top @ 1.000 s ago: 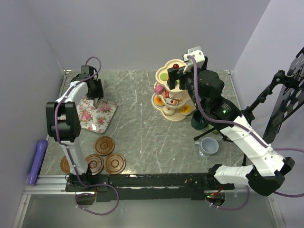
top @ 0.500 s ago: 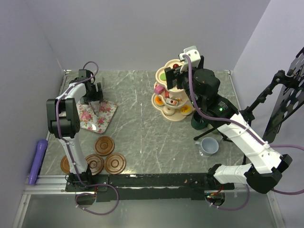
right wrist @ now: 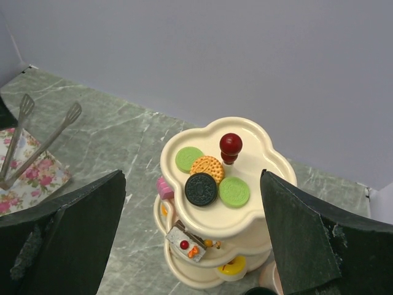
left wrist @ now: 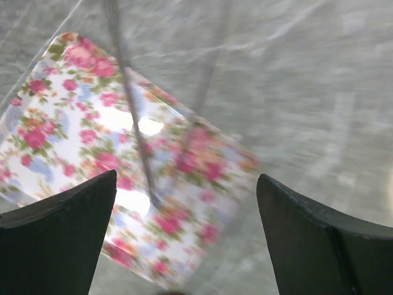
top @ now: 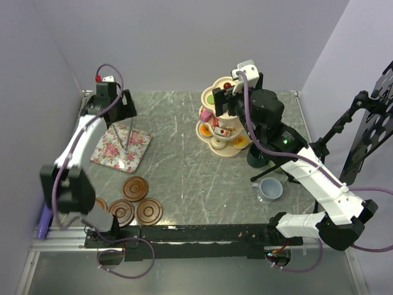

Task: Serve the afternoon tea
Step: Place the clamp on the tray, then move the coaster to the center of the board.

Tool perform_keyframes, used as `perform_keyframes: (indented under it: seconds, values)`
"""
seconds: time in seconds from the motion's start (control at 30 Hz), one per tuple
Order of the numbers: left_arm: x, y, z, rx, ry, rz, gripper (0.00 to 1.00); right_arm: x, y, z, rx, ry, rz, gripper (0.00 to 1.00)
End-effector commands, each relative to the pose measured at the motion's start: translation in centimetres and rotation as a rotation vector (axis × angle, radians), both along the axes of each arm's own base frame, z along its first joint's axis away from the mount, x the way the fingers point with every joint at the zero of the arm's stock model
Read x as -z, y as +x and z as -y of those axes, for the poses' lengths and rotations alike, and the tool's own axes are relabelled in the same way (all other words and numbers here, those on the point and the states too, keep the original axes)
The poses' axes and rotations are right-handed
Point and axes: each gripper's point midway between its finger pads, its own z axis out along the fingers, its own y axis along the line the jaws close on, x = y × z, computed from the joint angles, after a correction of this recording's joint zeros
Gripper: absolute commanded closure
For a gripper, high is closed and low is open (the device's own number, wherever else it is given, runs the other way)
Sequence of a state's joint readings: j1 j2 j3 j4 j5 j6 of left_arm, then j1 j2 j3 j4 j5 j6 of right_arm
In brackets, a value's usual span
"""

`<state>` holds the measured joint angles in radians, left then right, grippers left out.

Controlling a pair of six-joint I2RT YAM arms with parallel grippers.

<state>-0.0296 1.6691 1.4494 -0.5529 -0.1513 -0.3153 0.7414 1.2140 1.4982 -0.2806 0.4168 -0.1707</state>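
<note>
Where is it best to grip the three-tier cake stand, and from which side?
Probably the red knob, from straight above: it stands upright on top, clear of the biscuits, while the plates are wide and loaded.

- Tray (left wrist: 61, 123), ten o'clock: glossy floral print.
- Tongs (right wrist: 38, 147): thin shiny metal.
- Stand (right wrist: 261, 153): smooth glossy cream plastic.
- Table (top: 184, 178): marbled, faint sheen.
- Saucers (top: 135, 188), seven o'clock: matt, ringed brown.

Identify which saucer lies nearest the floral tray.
The lone saucer at the far side of the cluster, just below the tray in the top view. The other saucers lie in a row farther down.
</note>
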Motion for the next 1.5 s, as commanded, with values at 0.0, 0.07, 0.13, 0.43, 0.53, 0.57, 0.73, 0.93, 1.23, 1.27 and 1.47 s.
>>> perform_keyframes:
  seconds: [0.0, 0.07, 0.13, 0.43, 0.53, 0.57, 0.73, 0.93, 1.23, 1.27, 1.47]
  values:
    - [-2.5, -6.3, 5.0, -0.018, -0.077, 0.055, 0.01, -1.0, -0.6, 0.1, -0.017, 0.057, 0.018, 0.04]
    - [-0.6, -9.8, 7.7, -0.006, -0.142, -0.006, 0.02, -0.7, -0.6, -0.1, -0.028, 0.059, 0.010, 0.04]
    - [1.4, -13.3, 9.7, 0.000, -0.194, -0.077, 0.02, -0.5, -0.6, -0.5, -0.045, 0.060, 0.000, 0.04]
    - [7.0, -22.4, 13.0, -0.028, -0.258, -0.279, 0.02, 1.0, -0.8, -1.8, -0.098, 0.091, -0.048, 0.04]
    - [8.6, -23.0, 12.8, -0.030, -0.250, -0.308, 0.02, 1.3, -1.0, -2.1, -0.109, 0.106, -0.065, 0.04]
    - [9.1, -23.1, 12.9, -0.023, -0.252, -0.314, 0.02, 1.4, -1.0, -2.0, -0.107, 0.108, -0.069, 0.04]
    - [12.2, -23.1, 12.4, -0.030, -0.191, -0.368, 0.10, 1.6, -1.2, -1.7, -0.095, 0.105, -0.079, 0.04]
    - [13.8, -22.5, 11.8, -0.061, -0.135, -0.384, 0.16, 1.5, -1.4, -0.7, -0.062, 0.100, -0.072, 0.04]
    - [16.2, -19.3, 14.8, 0.087, -0.155, -0.360, 0.25, 1.3, -1.1, -0.7, -0.054, 0.089, -0.063, 0.04]
    - [16.0, -18.5, 15.6, 0.117, -0.166, -0.348, 0.27, 1.4, -1.0, -0.8, -0.055, 0.080, -0.064, 0.04]
    - [14.8, -12.4, 20.0, 0.257, -0.175, -0.278, 0.31, 0.9, -0.9, -0.4, -0.039, 0.061, -0.048, 0.04]
